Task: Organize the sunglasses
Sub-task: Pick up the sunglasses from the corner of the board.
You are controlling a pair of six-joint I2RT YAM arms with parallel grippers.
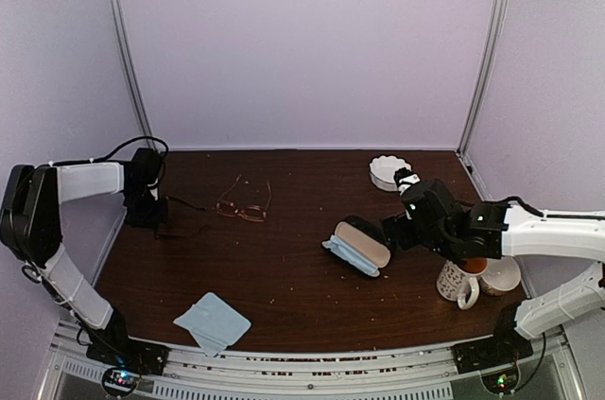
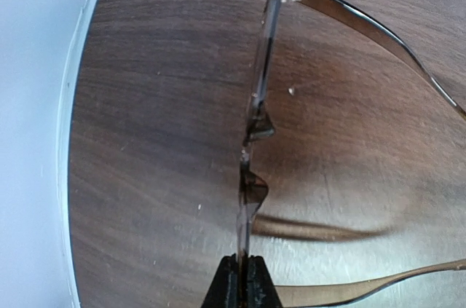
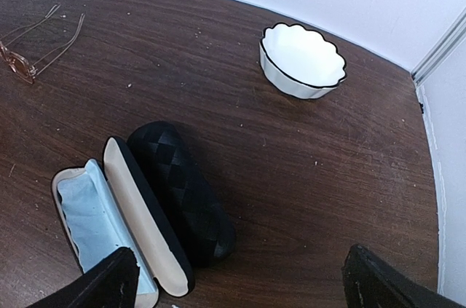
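My left gripper (image 1: 151, 217) is shut on the dark-framed sunglasses (image 1: 184, 216) at the table's far left. In the left wrist view the pads (image 2: 231, 286) pinch the frame front (image 2: 258, 104) edge-on, with the temples running off to the right just above the wood. The copper wire sunglasses (image 1: 244, 209) lie on the table to the right of them, temples open, and also show in the right wrist view (image 3: 22, 60). My right gripper (image 1: 392, 230) is open and empty (image 3: 240, 293), right of the open black case (image 1: 359, 247).
The case (image 3: 175, 199) lies open, cream lined, with a light-blue cloth (image 3: 95, 224) inside. A white scalloped bowl (image 1: 388, 171) stands at the back right. A patterned mug (image 1: 458, 279) and a cup (image 1: 501, 275) stand at the right. Another blue cloth (image 1: 213, 321) lies front left.
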